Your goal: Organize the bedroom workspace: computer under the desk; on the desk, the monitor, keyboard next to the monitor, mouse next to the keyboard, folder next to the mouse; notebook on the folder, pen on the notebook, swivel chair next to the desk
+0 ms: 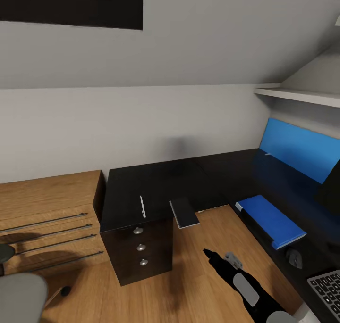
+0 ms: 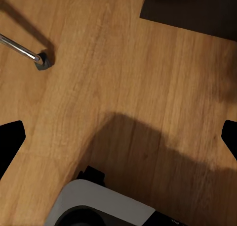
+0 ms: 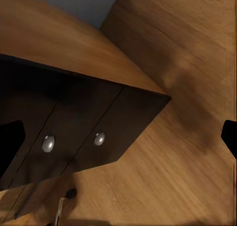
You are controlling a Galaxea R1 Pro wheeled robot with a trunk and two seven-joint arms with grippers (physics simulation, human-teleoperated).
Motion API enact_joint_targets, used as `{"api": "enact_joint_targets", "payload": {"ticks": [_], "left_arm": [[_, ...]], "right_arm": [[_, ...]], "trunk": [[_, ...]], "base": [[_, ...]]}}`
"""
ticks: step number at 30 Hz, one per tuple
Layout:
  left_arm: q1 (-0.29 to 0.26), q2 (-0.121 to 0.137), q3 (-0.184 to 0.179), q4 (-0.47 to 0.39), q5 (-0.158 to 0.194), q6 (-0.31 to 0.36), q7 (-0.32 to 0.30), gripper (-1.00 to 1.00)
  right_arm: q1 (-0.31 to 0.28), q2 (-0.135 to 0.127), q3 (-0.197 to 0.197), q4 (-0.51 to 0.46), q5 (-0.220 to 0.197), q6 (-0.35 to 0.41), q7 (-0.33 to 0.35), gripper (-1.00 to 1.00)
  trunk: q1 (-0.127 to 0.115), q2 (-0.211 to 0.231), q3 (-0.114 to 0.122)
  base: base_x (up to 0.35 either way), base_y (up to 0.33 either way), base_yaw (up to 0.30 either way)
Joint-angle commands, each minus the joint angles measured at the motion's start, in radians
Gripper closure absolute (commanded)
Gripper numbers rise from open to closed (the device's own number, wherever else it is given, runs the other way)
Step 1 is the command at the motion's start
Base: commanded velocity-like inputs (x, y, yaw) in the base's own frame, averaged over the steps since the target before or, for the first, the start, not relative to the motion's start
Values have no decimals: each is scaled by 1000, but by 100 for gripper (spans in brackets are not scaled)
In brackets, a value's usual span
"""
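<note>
Head view, target: the small flat black notebook with a pale rim (image 1: 184, 212) lies at the inner front edge of the glossy black L-shaped desk (image 1: 156, 181), its near end hanging over the floor, long axis running roughly away from the robot.
Head view, direction: it lies ahead of and slightly left of the black right gripper (image 1: 208, 254), well apart; judged from this, the right arm is the nearer one.
Head view, destination: the flat bright blue folder (image 1: 271, 220) rests on the desk's right wing, with a dark mouse (image 1: 294, 258) just beyond its near end and the silver-grey keyboard (image 1: 328, 289) nearer still.
Head view, pen: a thin pale stick (image 1: 142, 206), probably the pen, lies above the drawers.
Head view, chair: grey seat (image 1: 21, 297) at lower left.
Left wrist view, tool: black fingertips (image 2: 11, 142) spread wide over wooden floor (image 2: 123, 77), grasping nothing.
Right wrist view, tool: fingertips (image 3: 10, 147) likewise wide apart and empty, facing the black drawer unit's round silver knobs (image 3: 99, 138).
</note>
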Motion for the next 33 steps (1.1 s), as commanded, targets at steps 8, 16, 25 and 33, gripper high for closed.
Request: {"api": "enact_joint_targets", "payload": {"ticks": [8,16,25,33], "left_arm": [[-1,0,1,0,2,-2,-1,-100],[-1,0,1,1,2,-2,-1,-100],[-1,0,1,0,2,-2,-1,-100],[-1,0,1,0,2,-2,-1,-100]], "right_arm": [[-1,-74,13,-24,2,34,38,-100],[-1,-98,19,-52,-1,143,167,-100],[-1,-108,22,-52,21,170,379,-100],[-1,-126,22,-50,56,172,438,-100]], "trunk": [[0,-1,-1],[0,-1,-1],[0,-1,-1],[0,-1,-1]], "base": [[0,0,0],[0,0,0],[0,0,0],[0,0,0]]}}
